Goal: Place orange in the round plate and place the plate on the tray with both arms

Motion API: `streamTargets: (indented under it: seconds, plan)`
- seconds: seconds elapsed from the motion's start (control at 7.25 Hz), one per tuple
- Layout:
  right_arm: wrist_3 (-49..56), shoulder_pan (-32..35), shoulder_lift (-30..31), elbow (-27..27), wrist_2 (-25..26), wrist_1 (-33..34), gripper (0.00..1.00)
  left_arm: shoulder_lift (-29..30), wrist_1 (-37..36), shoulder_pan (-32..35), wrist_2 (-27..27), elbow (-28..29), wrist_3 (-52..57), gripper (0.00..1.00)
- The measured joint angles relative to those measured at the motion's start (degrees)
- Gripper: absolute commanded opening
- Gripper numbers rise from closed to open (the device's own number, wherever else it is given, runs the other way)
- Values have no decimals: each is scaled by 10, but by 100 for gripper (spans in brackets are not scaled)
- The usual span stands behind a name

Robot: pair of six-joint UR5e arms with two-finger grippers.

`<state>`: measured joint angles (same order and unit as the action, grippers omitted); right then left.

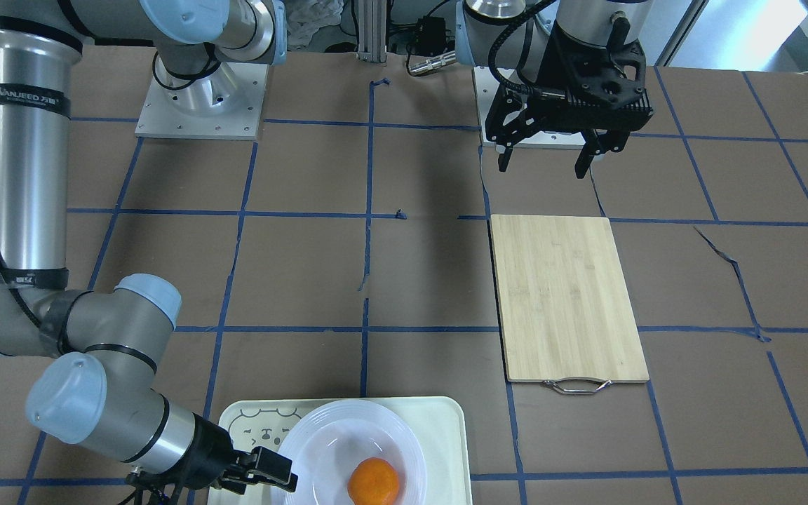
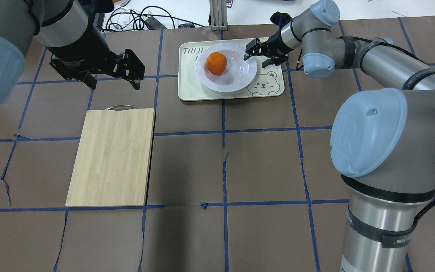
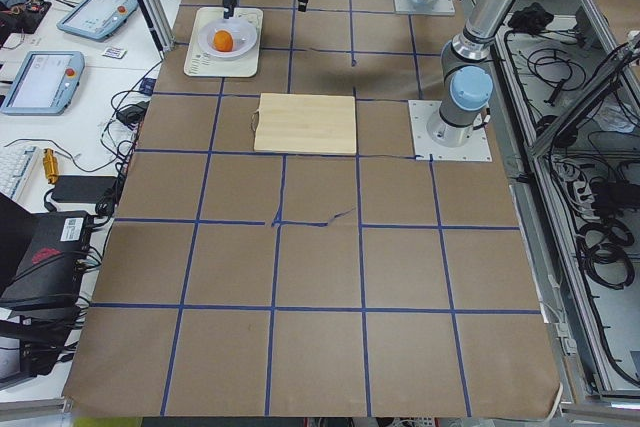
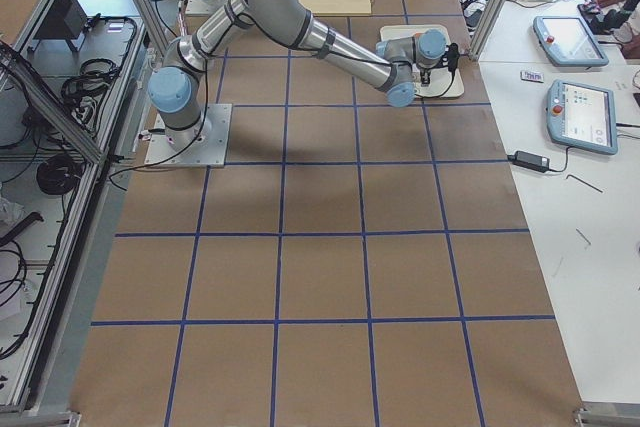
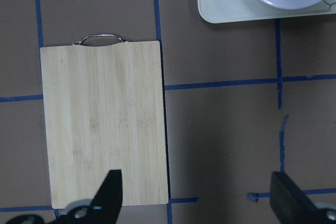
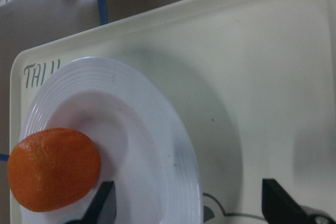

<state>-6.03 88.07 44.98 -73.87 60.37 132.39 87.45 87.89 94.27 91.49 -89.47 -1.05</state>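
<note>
Left gripper (image 2: 114, 84) & right gripper (image 2: 262, 56) spread; right's over plate (image 2: 217, 86) rim, top centre, so sloppy pullout cld roll orange (image 2: 216, 63).

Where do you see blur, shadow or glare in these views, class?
Right wrist view: the orange looks slightly soft. Overhead view: a broad dark shadow lies beside the cutting board. Front-facing view: the round plate looks washed out.
</note>
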Motion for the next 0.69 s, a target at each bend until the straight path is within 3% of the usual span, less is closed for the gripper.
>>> streamTargets:
  seconds: [0.41, 0.69]
  plan:
    - [3, 1, 141, -2, 142, -215, 100, 0, 0, 0, 0, 0, 0, 100]
    - [5, 1, 229, -11, 205, -360, 100, 0, 0, 0, 0, 0, 0, 100]
